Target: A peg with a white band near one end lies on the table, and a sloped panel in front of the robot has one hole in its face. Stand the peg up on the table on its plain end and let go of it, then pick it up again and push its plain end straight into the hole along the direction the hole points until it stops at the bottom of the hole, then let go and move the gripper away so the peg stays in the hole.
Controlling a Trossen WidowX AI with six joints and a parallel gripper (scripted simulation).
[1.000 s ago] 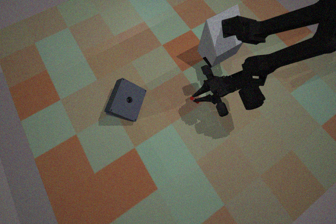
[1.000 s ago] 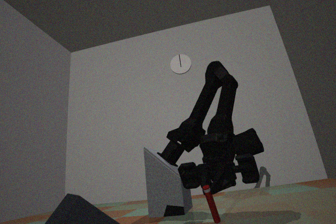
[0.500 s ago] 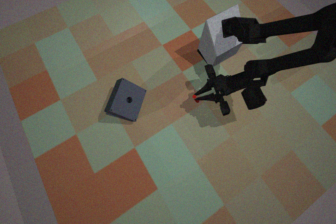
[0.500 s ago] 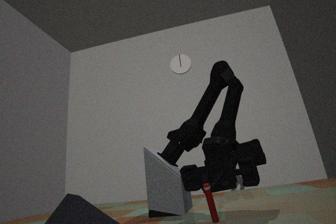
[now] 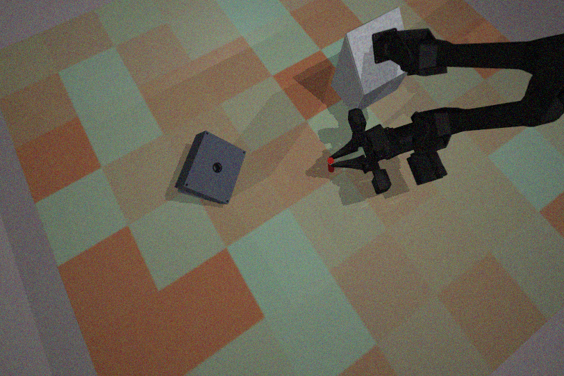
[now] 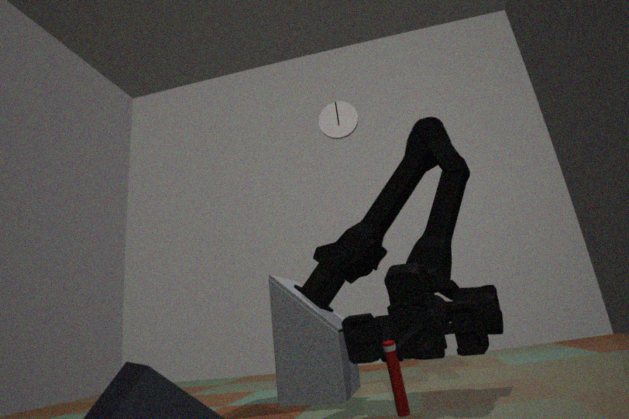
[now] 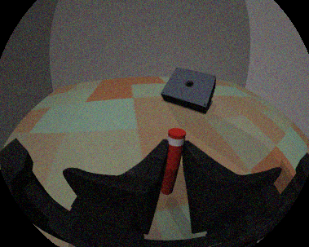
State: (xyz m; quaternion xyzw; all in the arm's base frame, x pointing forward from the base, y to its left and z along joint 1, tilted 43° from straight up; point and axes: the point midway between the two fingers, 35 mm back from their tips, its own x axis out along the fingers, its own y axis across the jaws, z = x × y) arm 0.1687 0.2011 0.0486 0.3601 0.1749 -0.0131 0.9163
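The red peg point(image 5: 330, 168) point(image 6: 396, 382) point(image 7: 173, 164) stands about upright, its white-banded end up and its plain end down. My gripper point(image 5: 331, 161) point(image 7: 174, 144) is shut on it just below the band, with the fingers reaching in nearly level. The plain end is close to the table; whether it touches cannot be told. The dark blue-grey sloped panel point(image 5: 226, 185) point(image 6: 149, 396) point(image 7: 199, 94) sits apart from the peg, beyond the fingertips. Its one round hole point(image 5: 217, 167) point(image 7: 189, 83) is empty in the face; it is not visible in the exterior view.
A pale grey wedge block point(image 5: 348, 77) point(image 6: 309, 362) carries the arm's base on its slope, close beside the gripper. The arm point(image 5: 489, 55) point(image 6: 390, 199) bends back from there to the gripper. The patchwork table top point(image 5: 301, 254) lies between peg and panel.
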